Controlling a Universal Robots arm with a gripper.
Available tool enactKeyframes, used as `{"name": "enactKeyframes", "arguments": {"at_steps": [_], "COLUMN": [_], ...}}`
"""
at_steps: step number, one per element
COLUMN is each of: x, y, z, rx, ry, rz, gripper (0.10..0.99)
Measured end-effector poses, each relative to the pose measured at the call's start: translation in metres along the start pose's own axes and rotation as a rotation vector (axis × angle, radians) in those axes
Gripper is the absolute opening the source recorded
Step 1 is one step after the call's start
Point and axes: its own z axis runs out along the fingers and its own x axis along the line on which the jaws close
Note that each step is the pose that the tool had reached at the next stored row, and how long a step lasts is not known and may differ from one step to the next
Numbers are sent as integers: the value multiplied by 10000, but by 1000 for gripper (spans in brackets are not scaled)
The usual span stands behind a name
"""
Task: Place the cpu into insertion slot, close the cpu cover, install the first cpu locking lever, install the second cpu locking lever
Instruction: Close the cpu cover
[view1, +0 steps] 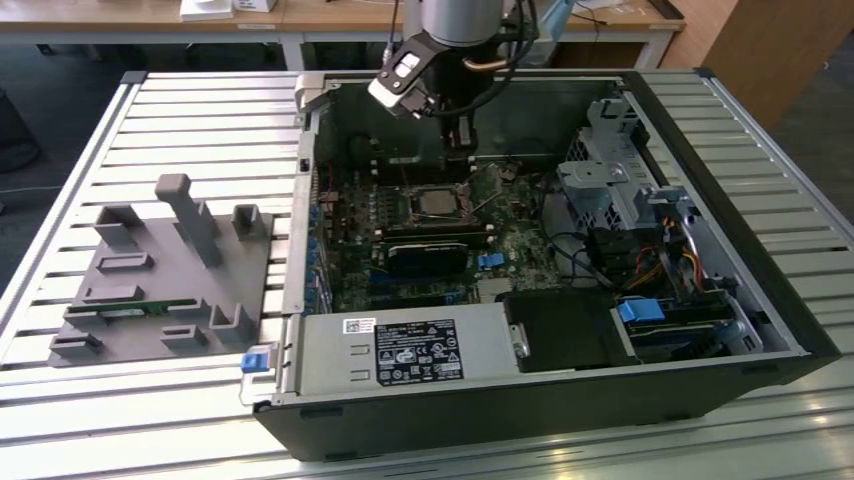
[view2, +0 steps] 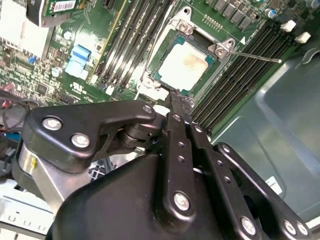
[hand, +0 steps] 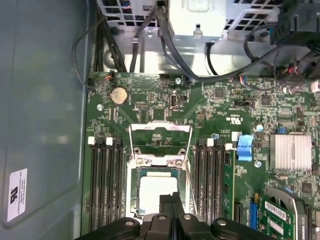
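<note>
We see the cpu (hand: 157, 192) in the slot (hand: 134, 192). The cover (hand: 160, 128) stands open and a lever (view2: 255, 58) sticks out loose. Our end effector (hand: 169, 199), tips together, hangs by the slot's edge.

The 1 arm (view1: 461, 20) hangs in from up top, wrist cocked a bit, gripper (view1: 461, 150) pointing straight down. In the second wrist view the jaws sit pressed together, tips touching.

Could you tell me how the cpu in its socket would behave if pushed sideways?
The cpu looks flat and stiff, so it should not roll or tip. Its smooth metal top may be slippery. The rim of the insertion slot around it would probably stop sliding.
</note>
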Motion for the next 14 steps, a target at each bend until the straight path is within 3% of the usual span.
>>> {"name": "enactKeyframes", "arguments": {"at_steps": [3, 7, 8, 9, 10, 14], "x": [-1, -4, -5, -5, -5, -5], "y": [43, 185, 204, 220, 230, 281], "z": [7, 18, 18, 21, 22, 33], "rx": [21, 172, 206, 235, 255, 270], "ry": [12, 54, 163, 340, 390, 393], "rz": [-104, -102, -99, -91, -88, -88], "gripper": [106, 106, 106, 106, 106, 106]}}
